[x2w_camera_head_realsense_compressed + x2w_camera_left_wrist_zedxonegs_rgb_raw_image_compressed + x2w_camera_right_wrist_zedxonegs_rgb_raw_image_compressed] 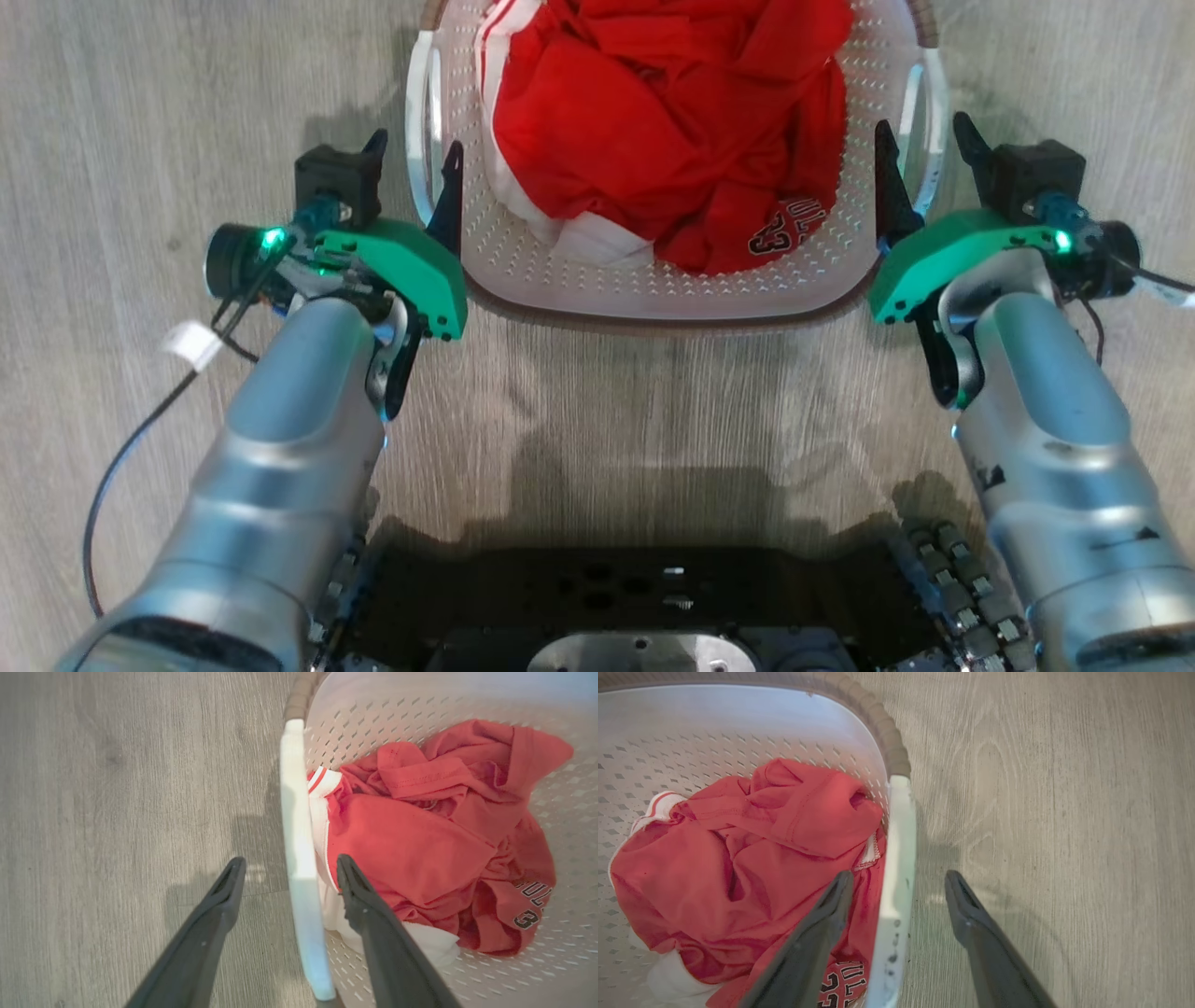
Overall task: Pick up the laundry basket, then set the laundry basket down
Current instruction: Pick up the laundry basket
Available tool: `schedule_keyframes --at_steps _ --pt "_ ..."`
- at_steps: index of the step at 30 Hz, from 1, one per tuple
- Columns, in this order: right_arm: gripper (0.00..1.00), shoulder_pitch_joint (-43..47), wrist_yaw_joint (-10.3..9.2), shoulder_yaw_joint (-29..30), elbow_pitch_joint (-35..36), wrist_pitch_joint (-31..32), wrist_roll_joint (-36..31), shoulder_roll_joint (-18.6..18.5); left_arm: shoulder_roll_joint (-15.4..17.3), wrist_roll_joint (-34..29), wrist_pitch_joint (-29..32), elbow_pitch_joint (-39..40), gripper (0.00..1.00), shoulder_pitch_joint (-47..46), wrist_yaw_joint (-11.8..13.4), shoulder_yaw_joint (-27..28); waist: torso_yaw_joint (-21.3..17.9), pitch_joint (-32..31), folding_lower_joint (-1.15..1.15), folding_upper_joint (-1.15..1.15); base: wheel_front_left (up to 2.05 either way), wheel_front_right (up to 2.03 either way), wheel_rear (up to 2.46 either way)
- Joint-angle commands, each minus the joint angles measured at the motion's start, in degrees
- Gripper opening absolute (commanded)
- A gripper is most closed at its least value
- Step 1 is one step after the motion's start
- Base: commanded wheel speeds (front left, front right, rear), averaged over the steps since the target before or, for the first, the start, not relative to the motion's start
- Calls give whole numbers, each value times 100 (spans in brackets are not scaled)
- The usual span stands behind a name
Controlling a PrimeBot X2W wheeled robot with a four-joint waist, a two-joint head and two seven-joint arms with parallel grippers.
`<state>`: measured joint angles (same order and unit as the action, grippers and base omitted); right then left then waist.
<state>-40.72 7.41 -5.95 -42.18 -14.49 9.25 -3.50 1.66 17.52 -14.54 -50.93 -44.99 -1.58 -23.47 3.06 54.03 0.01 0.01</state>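
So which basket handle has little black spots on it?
The right handle, straddled by the right end effector; the left handle looks clean white.

**Operator:** Where does the head view put me?

**Guide:** You look steeply down from above the robot's own base (597, 607), facing forward. The laundry basket (653, 280) on the floor (140, 93) sits near you, its far end cut by the top edge.

**Operator:** And the wrists?

**Guide:** Your left wrist view looks along the left gripper (289, 861), very close over the left handle (299, 835), with floor on its left and the basket's inside on its right. Your right wrist view mirrors that along the right gripper (899, 876) at the right handle (899, 858). All three views share the red garment (653, 112).
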Motion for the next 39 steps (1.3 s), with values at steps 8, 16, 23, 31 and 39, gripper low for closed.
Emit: schedule_keyframes --at_steps 8,16,23,31,39 --pt "100 -103 8 -245 -256 -51 161 62 122 310 -46 -263 100 -290 57 -214 4 219 -1 -1 0 0 0" --pt "100 -286 8 -321 -387 -51 244 62 121 597 -46 -432 100 -542 89 -441 -9 320 -1 -1 0 0 0" --pt "24 -354 8 -342 -614 -51 360 62 121 913 -46 -528 46 -634 118 -726 21 312 -1 -1 0 0 0" --pt "0 -534 8 -466 -1005 -51 556 62 121 1200 -46 -598 0 -570 174 -1063 51 183 -1 -1 0 0 0" --pt "0 -490 8 -673 -1314 -51 777 62 121 1516 -46 -680 0 -374 302 -1328 35 -144 -1 -1 0 0 0"
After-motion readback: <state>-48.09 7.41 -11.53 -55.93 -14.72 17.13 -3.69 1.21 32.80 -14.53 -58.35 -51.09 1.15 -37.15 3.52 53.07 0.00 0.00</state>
